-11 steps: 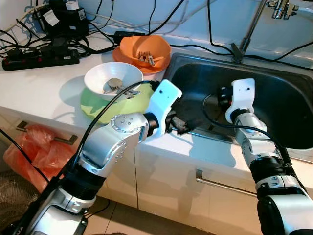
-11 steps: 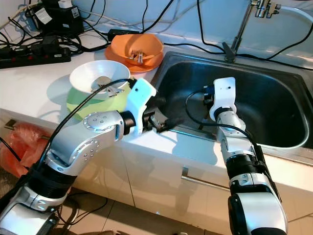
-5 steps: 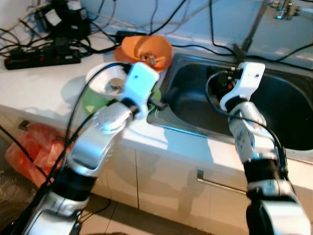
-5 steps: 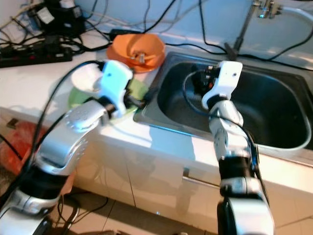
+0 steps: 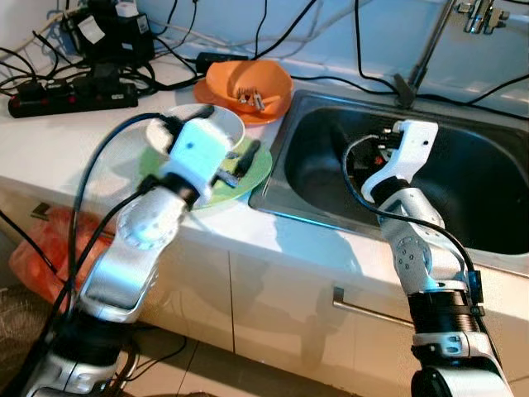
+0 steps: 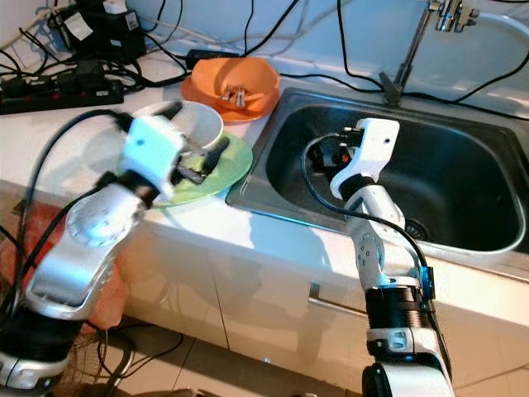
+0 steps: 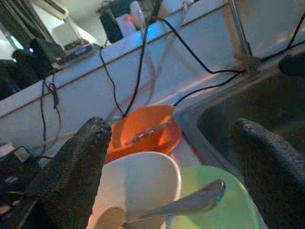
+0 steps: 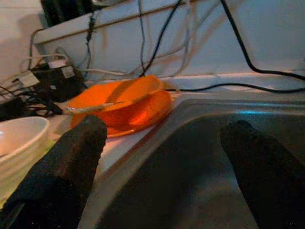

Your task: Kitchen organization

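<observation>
A white bowl point(image 5: 195, 126) holding a spoon point(image 7: 187, 202) sits on a green plate point(image 5: 249, 175) on the counter, left of the sink. Behind them an orange bowl point(image 5: 248, 79) with cutlery stands on an orange plate. My left gripper point(image 5: 235, 163) hovers open just above the green plate, beside the white bowl; its fingers point(image 7: 76, 167) hold nothing. My right gripper point(image 5: 369, 161) is held open above the steel sink point(image 5: 463, 178), pointing toward the orange bowl point(image 8: 119, 101), with nothing between its fingers point(image 8: 71, 157).
A power strip point(image 5: 70, 95), black boxes and many cables crowd the back left of the counter. The faucet point(image 5: 430, 45) rises behind the sink. A red bag point(image 5: 37, 248) lies below the counter edge. A cabinet handle point(image 5: 372, 304) runs under the sink.
My left arm has swung left, from the sink's front rim to over the green plate and white bowl. My right gripper has moved up and across above the sink.
</observation>
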### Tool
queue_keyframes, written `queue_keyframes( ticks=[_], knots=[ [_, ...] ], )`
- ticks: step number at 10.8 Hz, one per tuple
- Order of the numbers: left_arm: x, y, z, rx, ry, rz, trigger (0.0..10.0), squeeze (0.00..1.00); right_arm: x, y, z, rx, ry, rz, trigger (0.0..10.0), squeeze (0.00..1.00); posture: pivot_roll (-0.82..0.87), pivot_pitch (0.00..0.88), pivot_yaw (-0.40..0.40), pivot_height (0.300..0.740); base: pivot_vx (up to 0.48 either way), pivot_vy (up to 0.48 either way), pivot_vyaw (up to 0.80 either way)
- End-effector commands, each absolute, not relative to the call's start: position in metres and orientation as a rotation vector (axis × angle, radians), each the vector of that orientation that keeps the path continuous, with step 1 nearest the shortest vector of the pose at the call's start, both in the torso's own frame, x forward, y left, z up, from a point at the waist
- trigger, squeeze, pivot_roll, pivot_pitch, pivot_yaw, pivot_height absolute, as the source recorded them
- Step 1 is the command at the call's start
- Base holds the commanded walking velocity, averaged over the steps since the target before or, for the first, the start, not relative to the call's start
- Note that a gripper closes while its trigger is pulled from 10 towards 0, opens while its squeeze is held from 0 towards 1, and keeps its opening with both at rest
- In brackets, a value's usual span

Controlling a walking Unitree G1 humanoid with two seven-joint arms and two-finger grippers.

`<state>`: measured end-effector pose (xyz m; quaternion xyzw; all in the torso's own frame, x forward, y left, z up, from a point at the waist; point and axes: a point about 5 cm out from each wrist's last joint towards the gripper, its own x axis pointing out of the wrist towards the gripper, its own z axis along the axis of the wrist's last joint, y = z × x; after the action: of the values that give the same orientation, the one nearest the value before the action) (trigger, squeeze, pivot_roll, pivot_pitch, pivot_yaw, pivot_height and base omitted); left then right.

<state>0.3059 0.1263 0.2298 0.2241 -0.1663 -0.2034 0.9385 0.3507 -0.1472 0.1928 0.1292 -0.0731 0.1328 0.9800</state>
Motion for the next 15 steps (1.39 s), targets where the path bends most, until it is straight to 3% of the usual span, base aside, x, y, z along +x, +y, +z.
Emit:
queue_keyframes(
  ticks=[1,4,8,15],
  knots=[
    [0.302,0.126,0.236,0.49,-0.385,-0.418,10.0,0.0,0.349,-0.146,0.196,0.266,-0.154,0.283,10.0,0.0,0.14,0.036,-0.038,0.74,0.0,0.0,0.0],
    [0.287,0.128,0.23,0.579,-0.439,-0.457,10.0,0.0,0.346,-0.141,0.199,0.262,-0.152,0.301,10.0,0.0,0.14,0.037,-0.044,0.74,0.0,0.0,0.0],
    [0.274,0.155,0.218,0.737,-0.48,-0.409,10.0,0.0,0.344,-0.136,0.196,0.269,-0.137,0.319,10.0,0.0,0.15,0.037,-0.047,0.74,0.0,0.0,0.0],
    [0.293,0.179,0.19,0.819,-0.43,-0.352,10.0,0.0,0.343,-0.134,0.197,0.274,-0.137,0.317,10.0,0.0,0.14,0.031,-0.046,0.74,0.0,0.0,0.0]
  ],
)
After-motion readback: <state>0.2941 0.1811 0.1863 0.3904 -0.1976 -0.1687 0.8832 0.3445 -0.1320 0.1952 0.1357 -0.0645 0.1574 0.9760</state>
